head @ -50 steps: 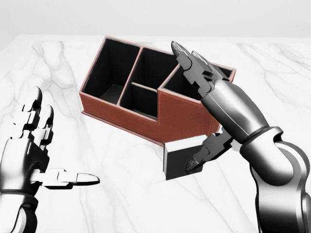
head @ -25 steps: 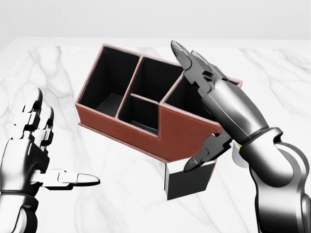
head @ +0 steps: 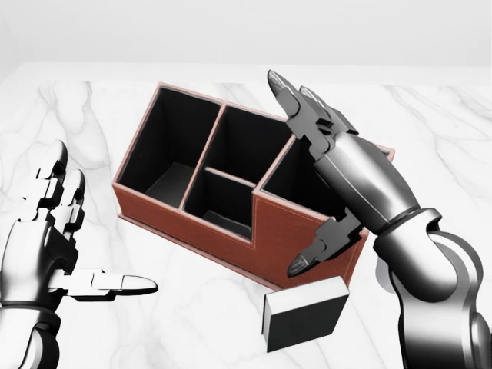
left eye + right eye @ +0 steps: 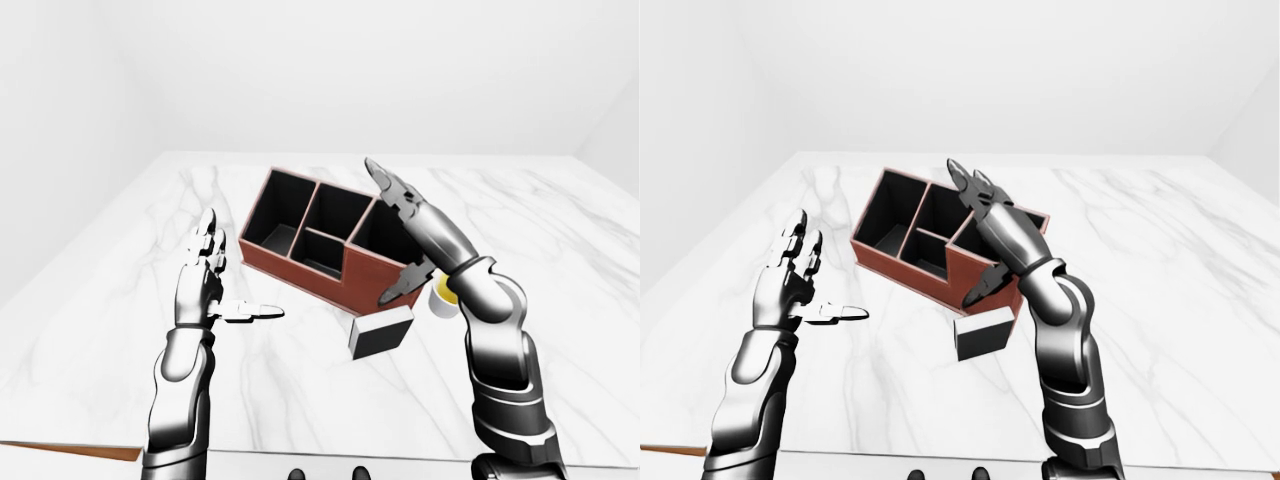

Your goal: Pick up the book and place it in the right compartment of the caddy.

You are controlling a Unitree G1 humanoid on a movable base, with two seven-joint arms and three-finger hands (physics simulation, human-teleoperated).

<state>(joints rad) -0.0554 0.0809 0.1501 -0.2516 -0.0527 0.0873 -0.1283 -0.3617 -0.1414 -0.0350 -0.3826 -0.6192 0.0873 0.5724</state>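
The reddish-brown caddy (image 3: 296, 223) with black compartments stands in the middle of the head view on the white marble table (image 3: 192, 323). The book (image 3: 304, 314), black with white page edges, lies on the table just below the caddy's right end, and no finger grips it. My right hand (image 3: 319, 181) is open over the right compartment, with its fingers pointing up-left and its thumb (image 3: 319, 250) hanging just above the book. My left hand (image 3: 84, 231) is open at the lower left, apart from the caddy.
A small yellow-and-white cylinder (image 4: 443, 292) stands behind my right wrist, beside the caddy's right end. The table's near edge (image 4: 300, 450) runs along the bottom of the left-eye view, with brown floor at the lower-left corner.
The book has come away from my right thumb and now lies lower in the head view. The caddy also sits lower and larger in the view. My left hand has stayed still.
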